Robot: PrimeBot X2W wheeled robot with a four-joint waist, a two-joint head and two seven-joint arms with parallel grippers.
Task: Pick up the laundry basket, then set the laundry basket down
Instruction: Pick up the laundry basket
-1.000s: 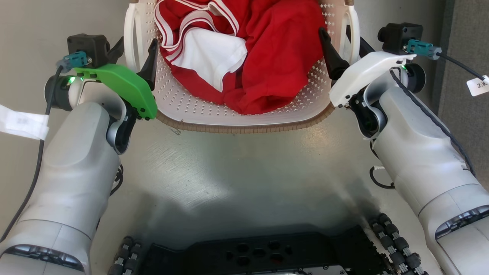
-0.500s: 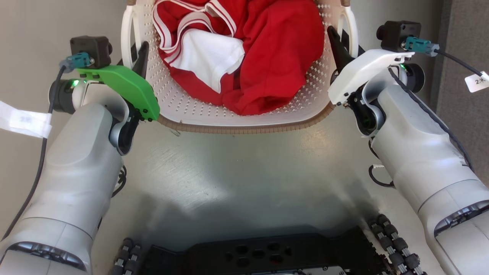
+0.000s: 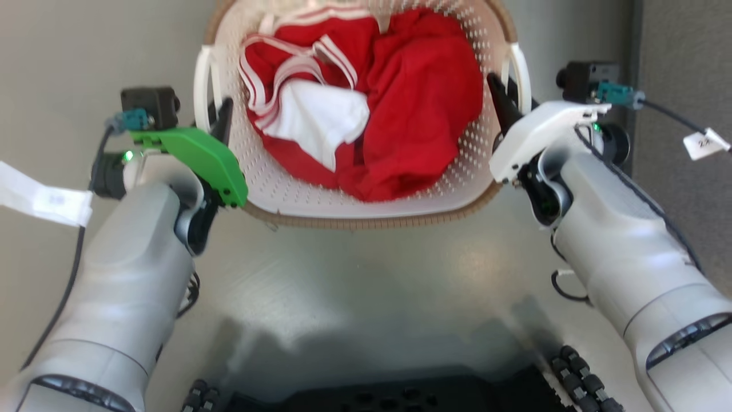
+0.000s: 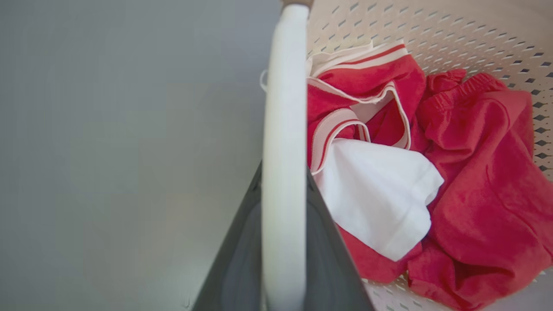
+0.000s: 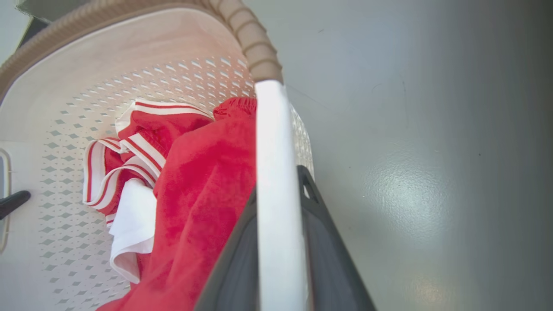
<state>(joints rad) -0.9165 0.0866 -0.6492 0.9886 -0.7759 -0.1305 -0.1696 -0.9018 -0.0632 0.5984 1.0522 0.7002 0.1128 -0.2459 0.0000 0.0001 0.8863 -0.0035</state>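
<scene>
Head view: laundry basket (image 3: pixel 366 220) sat on the grey floor (image 3: pixel 366 297) straight ahead of the robot, between both arms, with red clothes (image 3: pixel 417 131) and a white piece (image 3: pixel 320 123) inside. Left claw (image 3: pixel 217 114) straddled the left loop handle (image 3: pixel 200 91), and right claw (image 3: pixel 506 94) straddled the right loop handle (image 3: pixel 521 71).

Step looked like the grasp at the start of the lift. Couldn't tell if the base was off the floor. Next move, my guess: raise both arms together at the same rate so the basket stays level, then lower it flat.

Wrist views settled the pinch that head view left unclear. In left wrist view the white handle bar ran between the dark fingers (image 4: pixel 233 268), which were closed tight on it. Right wrist view showed the same, fingers (image 5: pixel 229 276) clamped on the bar. It also caught the other claw's fingertip (image 5: pixel 13 202) across the basket.
</scene>
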